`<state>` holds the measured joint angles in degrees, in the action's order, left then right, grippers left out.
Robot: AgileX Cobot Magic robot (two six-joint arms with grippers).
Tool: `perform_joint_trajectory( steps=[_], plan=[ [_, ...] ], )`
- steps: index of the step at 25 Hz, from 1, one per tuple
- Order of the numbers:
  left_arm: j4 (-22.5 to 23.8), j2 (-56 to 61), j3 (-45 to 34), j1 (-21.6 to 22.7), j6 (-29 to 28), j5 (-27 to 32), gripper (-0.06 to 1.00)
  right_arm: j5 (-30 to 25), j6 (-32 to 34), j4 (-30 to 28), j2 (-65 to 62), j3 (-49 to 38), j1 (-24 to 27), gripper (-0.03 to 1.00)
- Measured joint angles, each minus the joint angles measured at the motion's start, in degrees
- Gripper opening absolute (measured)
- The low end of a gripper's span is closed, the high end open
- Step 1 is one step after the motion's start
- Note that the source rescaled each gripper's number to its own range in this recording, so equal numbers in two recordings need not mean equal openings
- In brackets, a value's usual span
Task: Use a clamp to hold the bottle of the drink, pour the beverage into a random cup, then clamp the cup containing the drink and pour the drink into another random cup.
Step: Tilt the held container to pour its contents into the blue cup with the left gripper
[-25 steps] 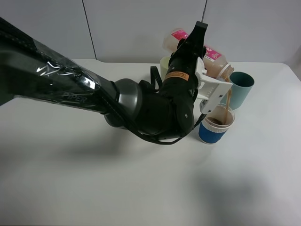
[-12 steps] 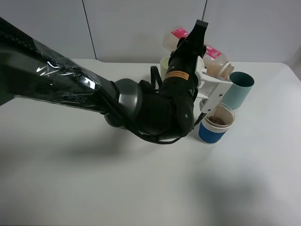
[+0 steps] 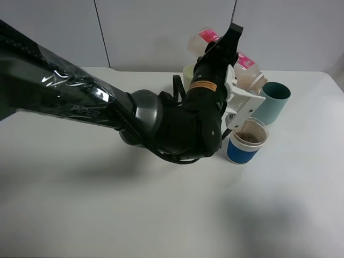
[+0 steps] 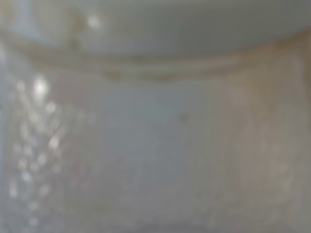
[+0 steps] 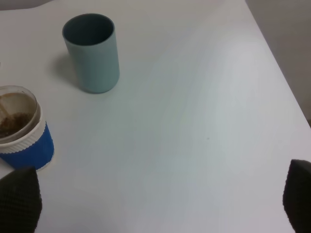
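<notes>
Tipped back slightly versus a second ago, brown stream cut off: small clear square-shouldered plastic bottle (image 3: pixel 246 69), pink-red label, mouth slanting down above short clear-walled cup (image 3: pixel 246 144) with white rim, blue band. Thin milky-brown beverage (image 3: pixel 248 137) low in cup. Left black-and-white gripper (image 3: pixel 230 54) on glossy plastic-wrapped arm, clamped on bottle body. Right gripper (image 5: pixel 159 201) spread wide, empty, near cup on matte white table (image 3: pixel 80 204). Smooth teal cup (image 3: pixel 272 102) just beside; pale yellow-green tumbler (image 3: pixel 188 72) half hidden behind arm.
</notes>
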<state>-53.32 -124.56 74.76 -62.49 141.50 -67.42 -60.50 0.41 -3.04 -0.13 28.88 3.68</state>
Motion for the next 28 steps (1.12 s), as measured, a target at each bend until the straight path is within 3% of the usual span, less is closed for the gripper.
perform_joint_trajectory(
  steps=[13,28],
  plan=[
    [6.5,0.0,0.0,0.0,0.1,-0.7,0.02,0.0,0.0,0.0,0.0,0.0,0.0,1.0],
    [10.5,0.0,0.0,0.0,-0.2,-1.3,0.02,0.0,0.0,0.0,0.0,0.0,0.0,1.0]
  ],
)
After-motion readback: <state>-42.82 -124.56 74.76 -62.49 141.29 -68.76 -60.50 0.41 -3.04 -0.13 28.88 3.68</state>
